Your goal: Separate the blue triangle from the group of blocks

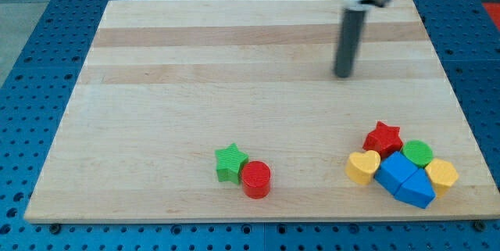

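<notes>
The blue triangle (416, 191) lies at the lower right of the wooden board (195, 71), pressed against a blue cube (394, 171). Around them sit a yellow heart (362, 166), a red star (383, 138), a green cylinder (417, 153) and a yellow hexagon (441, 175), all touching in one cluster. My tip (343, 74) is at the upper right of the board, well above the cluster toward the view's top, touching no block.
A green star (230, 163) and a red cylinder (255, 179) touch each other near the bottom middle of the board. Blue perforated table surface (31, 87) surrounds the board.
</notes>
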{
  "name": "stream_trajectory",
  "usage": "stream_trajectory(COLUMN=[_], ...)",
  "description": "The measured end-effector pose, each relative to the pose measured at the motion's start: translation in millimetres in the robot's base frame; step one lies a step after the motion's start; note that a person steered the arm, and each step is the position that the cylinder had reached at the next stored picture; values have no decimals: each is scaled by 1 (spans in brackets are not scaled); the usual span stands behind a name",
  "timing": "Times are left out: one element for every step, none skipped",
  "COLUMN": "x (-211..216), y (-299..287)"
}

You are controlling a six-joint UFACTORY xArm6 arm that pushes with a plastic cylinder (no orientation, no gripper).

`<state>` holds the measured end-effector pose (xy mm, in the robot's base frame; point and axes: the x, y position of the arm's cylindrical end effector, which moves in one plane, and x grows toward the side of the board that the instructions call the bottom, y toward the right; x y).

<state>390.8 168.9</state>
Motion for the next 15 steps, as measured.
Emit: stream_trajectory(x=[49,109,165,227,227,227,228,227,227,227,227,227,227,228,228], y=[71,128,160,145,129,90,62,48,31,13,-6,-18,-25,-29,-32])
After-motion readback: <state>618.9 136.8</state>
